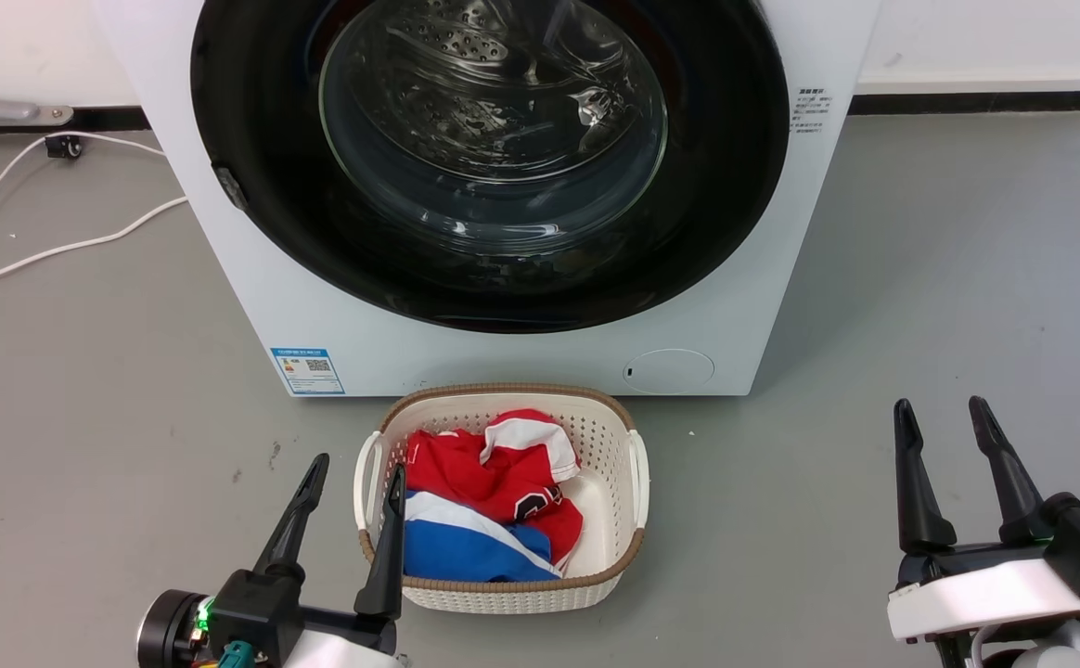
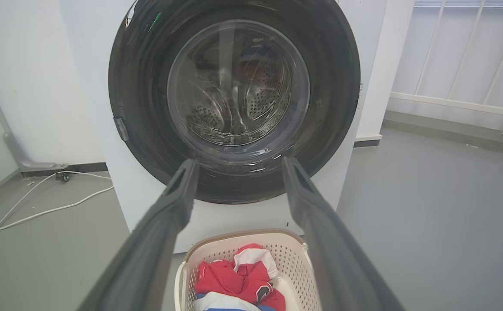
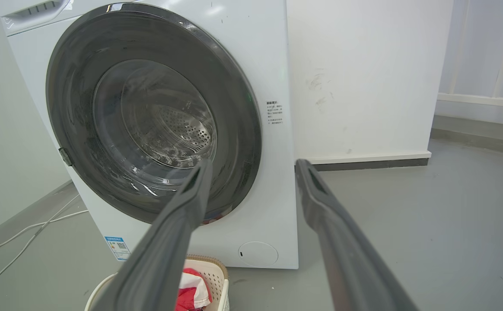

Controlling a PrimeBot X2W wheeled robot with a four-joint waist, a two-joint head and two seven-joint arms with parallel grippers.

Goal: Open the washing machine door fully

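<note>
Behind basket point(image 1: 640, 482), washing machine door point(image 1: 494, 158) closed flush, facing it

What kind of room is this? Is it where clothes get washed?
Most likely a laundry room or utility corner. A white washing machine with its round black door shut stands on a grey floor, and a basket of red and blue clothes sits in front.
</note>
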